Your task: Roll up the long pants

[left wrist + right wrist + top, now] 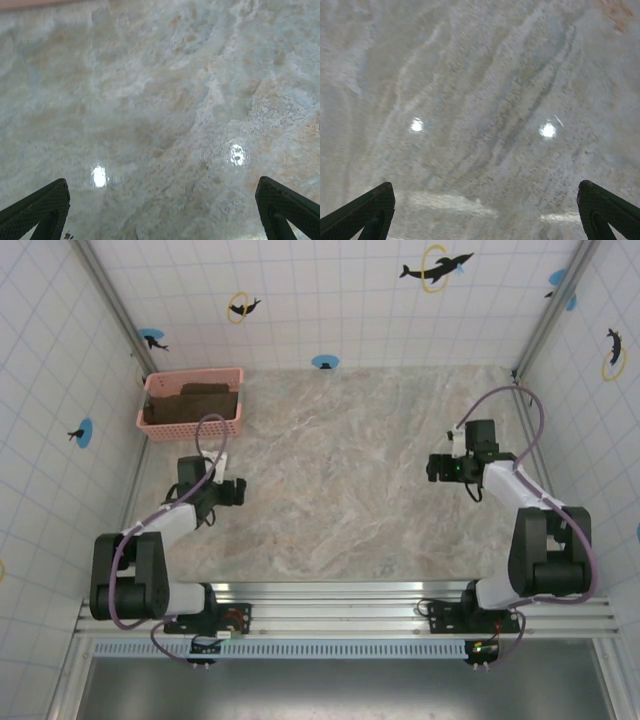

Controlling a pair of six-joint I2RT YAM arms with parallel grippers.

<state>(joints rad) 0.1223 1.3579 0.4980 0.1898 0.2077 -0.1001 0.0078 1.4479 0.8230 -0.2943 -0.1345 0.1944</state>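
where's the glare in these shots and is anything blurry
Left wrist view: two white reflections on the glossy marble table, with the grain soft towards the top. Right wrist view: two similar hotspots, with the stone streaky and softer. Top external view: even light, no glare; the long pants in the pink basket read as a dark, detail-poor mass.

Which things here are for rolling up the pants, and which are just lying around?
For the job: dark brown soft fabric long pants, folded; open left gripper; open right gripper.

Just lying about: pink plastic mesh basket holding them; beige marble-patterned table; black dolphin stickers on the walls.
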